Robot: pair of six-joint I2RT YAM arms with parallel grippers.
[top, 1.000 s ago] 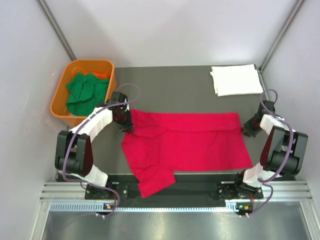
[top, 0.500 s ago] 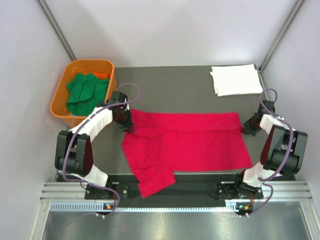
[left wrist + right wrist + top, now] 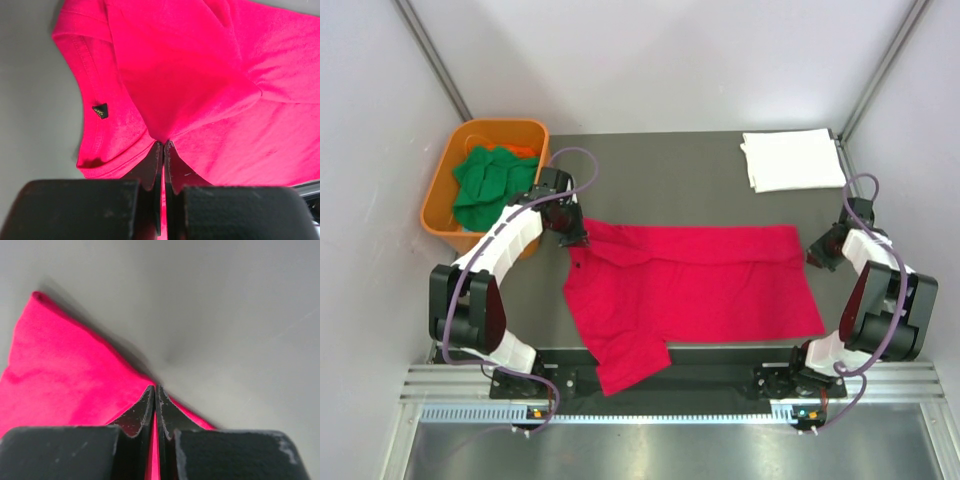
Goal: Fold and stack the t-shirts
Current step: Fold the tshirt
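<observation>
- The left claw (image 3: 161,145) is pressed together, pinching a gathered peak of the bright red, soft knit t-shirt (image 3: 700,285). The cloth fans out ahead of its tips, and a stitched hem band with a small dark tag (image 3: 99,110) lies just to the claw's left.
- The right claw (image 3: 155,389) is also pressed together. A thin red corner edge lies below its tips, and bare matte grey table (image 3: 240,315) lies beyond.
- Only the left end of one long edge looks gripped, so this is likely the start of the first fold. The next move calls for opening the right claw and gripping the cloth's edge with it, then keeping the limp cloth taut, and carrying the edge across.
- Beyond the right claw lies a flat, folded white t-shirt (image 3: 792,160). To the left claw's left, crumpled green t-shirts (image 3: 490,185) sit in a glossy orange plastic tub (image 3: 445,175).
</observation>
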